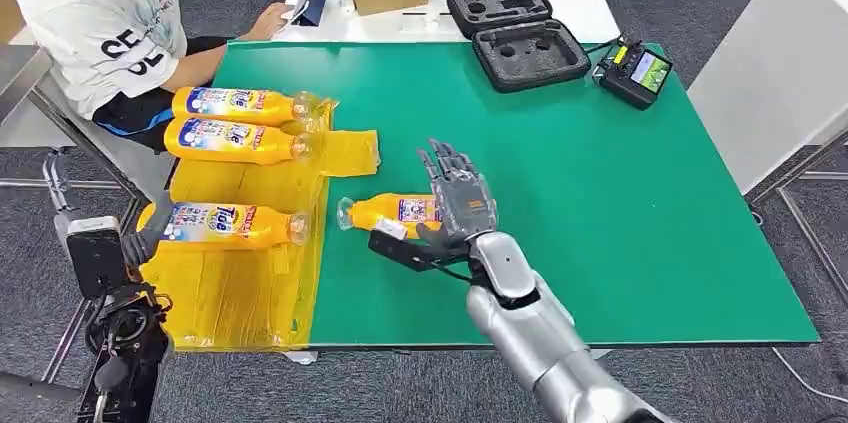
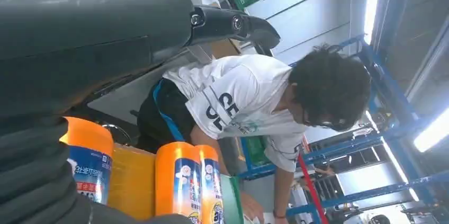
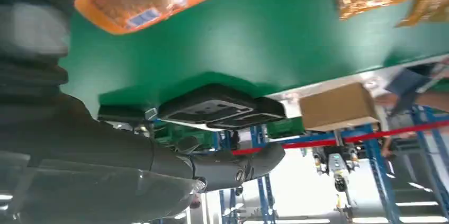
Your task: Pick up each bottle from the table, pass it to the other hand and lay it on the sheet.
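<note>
Fourth bottle (image 1: 392,211) pickup: my right hand (image 1: 458,205) hovers over it, fingers spread, gripping nothing, so next I close.

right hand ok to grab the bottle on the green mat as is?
Probably yes. The right hand is already at the bottle lying on the green mat, fingers spread, thumb reaching under its near side. The yellow sheet and its three bottles sit close by to the left.

3 bottles (image 1: 232,136) on sheet (image 1: 240,283).
</note>
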You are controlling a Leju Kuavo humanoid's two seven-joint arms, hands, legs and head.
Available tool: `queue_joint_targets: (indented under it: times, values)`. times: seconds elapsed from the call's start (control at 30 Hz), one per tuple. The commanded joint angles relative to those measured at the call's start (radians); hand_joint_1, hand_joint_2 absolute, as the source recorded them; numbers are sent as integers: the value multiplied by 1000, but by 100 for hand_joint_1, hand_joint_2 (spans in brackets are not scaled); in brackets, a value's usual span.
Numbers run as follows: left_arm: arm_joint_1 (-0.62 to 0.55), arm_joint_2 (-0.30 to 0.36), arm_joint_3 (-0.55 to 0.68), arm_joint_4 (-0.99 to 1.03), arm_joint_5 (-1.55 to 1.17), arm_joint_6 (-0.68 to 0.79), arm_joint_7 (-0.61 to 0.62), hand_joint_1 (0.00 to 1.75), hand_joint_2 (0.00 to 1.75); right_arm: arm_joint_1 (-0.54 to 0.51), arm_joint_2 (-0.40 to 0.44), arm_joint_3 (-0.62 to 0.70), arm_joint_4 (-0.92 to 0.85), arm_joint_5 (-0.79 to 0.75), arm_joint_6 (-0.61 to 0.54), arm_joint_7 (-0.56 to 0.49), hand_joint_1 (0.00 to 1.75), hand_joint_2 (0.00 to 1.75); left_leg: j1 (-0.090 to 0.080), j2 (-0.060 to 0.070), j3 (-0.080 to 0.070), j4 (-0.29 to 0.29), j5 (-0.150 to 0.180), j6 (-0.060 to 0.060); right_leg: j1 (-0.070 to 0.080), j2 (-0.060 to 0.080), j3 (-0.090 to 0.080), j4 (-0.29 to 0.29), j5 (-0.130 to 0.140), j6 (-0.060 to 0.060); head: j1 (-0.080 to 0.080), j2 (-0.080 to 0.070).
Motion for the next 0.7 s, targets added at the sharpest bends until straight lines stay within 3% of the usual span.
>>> queue_joint_targets:
  times: [0.03,0.37,0.7]
  values:
    - [-43,-30,23,53,0,-4,4,0,175,-84,-9,-32,163,-1,6,4,0,175,0,-2,3,-1,-1,0,0,-2,4,0,-2,0,0,0]
    - [-82,-21,-1,124,6,-25,4,0,175,-256,8,-56,480,-1,88,38,0,175,0,-1,1,0,0,0,-1,-1,1,0,0,0,0,0]
    - [-112,-22,-9,165,5,-31,4,0,175,-279,15,-79,546,-34,169,46,0,175,-1,-2,3,0,-1,0,-1,-1,3,0,-2,0,0,0]
